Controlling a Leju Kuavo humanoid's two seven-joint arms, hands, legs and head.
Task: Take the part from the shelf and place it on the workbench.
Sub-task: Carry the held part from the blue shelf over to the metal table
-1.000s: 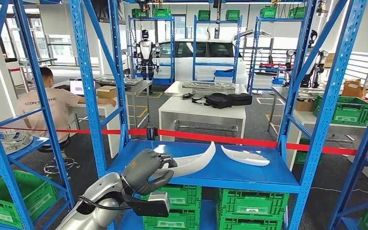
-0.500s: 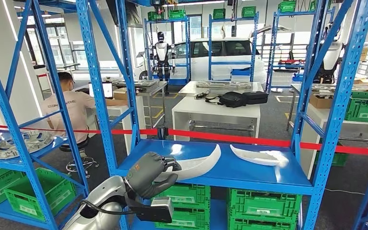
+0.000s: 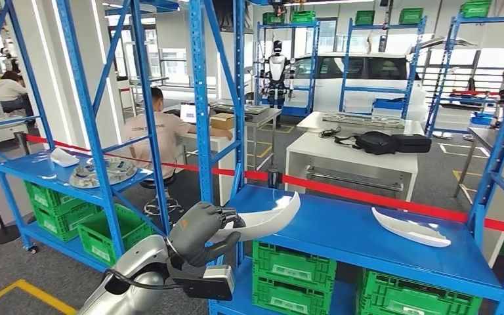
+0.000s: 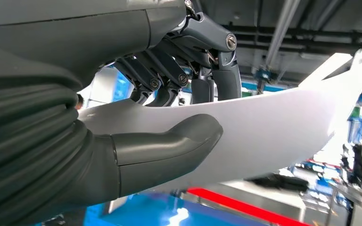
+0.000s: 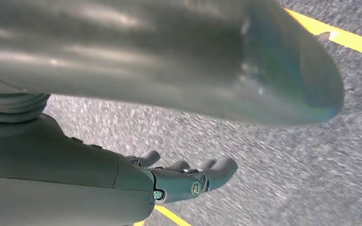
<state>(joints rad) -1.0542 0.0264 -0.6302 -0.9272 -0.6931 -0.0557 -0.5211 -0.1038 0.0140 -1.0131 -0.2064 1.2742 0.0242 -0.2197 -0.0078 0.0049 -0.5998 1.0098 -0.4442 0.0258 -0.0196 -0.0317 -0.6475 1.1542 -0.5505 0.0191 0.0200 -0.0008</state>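
Across the head view, a blue steel shelf rack (image 3: 380, 239) is spread, with green crates (image 3: 290, 269) stacked beneath its blue deck. Beyond a red barrier tape (image 3: 367, 191), a white workbench (image 3: 348, 161) carrying a black bag (image 3: 375, 142) is seen, and a seated person (image 3: 154, 134) in a light shirt is found at a desk behind the rack uprights. On the right part of the deck a second white curved part (image 3: 410, 228) is laid flat. At the deck's near left corner, the white curved part (image 3: 262, 220) is held in the left hand (image 3: 200, 233), its free end raised above the blue surface. In the left wrist view, the thumb (image 4: 169, 146) is pressed against one face of the part (image 4: 283, 127) and the darker fingers (image 4: 226, 70) are wrapped over its upper edge. The right hand (image 5: 188, 181) is seen over grey floor with yellow lines, its fingers loosely curled around nothing.
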